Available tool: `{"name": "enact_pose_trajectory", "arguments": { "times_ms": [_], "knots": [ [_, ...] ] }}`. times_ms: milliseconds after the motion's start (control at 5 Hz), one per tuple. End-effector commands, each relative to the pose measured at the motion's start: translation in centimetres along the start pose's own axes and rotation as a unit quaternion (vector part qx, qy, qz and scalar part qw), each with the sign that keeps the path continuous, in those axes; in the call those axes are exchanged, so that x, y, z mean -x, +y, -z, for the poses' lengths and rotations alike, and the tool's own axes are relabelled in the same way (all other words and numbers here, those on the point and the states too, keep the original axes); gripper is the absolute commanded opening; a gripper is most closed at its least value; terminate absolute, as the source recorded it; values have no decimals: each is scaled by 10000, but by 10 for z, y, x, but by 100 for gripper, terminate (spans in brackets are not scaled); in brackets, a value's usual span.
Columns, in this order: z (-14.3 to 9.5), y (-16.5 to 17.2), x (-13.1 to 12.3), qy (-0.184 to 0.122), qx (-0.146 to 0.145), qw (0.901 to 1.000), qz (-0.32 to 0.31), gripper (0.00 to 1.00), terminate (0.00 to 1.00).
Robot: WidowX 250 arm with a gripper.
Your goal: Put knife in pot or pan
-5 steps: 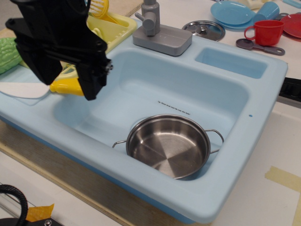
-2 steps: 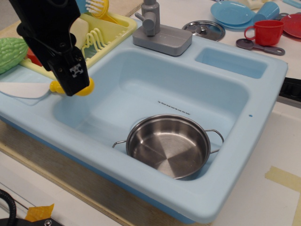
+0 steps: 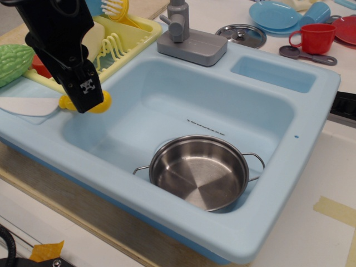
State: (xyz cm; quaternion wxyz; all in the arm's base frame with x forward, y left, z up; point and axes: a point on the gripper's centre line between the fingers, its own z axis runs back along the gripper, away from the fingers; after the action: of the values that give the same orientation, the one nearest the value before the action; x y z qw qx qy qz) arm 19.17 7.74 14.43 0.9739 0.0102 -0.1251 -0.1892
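The knife lies flat on the left rim of the light blue toy sink (image 3: 311, 111), its white blade (image 3: 25, 105) pointing left and its yellow-orange handle (image 3: 103, 102) at the basin's edge. My black gripper (image 3: 84, 99) is down over the handle, and its front finger hides the handle's middle. I cannot tell whether the jaws are closed on it. The shiny steel pot (image 3: 198, 172) with two wire loop handles stands empty in the basin's front right, well apart from the gripper.
A yellow dish rack (image 3: 130, 33) and a green toy vegetable (image 3: 12, 61) sit behind the gripper. The grey faucet (image 3: 183, 33) stands at the sink's back. A steel lid (image 3: 241, 34), red cup (image 3: 314, 38), grey-purple spoon (image 3: 306, 54) and blue plate (image 3: 275, 15) lie at the back right.
My gripper has turned and come down from above the left rim onto the knife's handle. Over the last half second it barely moved. The knife and pot have not moved.
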Motion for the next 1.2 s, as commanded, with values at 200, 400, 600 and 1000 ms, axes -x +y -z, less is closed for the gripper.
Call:
{"name": "enact_pose_trajectory", "arguments": {
  "times_ms": [200, 400, 600, 1000],
  "knots": [
    [19, 13, -2, 20, 102, 9999, 25, 100, 0],
    [30, 19, -2, -47, 147, 9999, 40, 100, 0],
    [39, 21, -4, -4, 208, 9998, -7, 100, 0],
    [39, 20, -10, -40, 255, 9997, 45, 0, 0]
  ]
}}
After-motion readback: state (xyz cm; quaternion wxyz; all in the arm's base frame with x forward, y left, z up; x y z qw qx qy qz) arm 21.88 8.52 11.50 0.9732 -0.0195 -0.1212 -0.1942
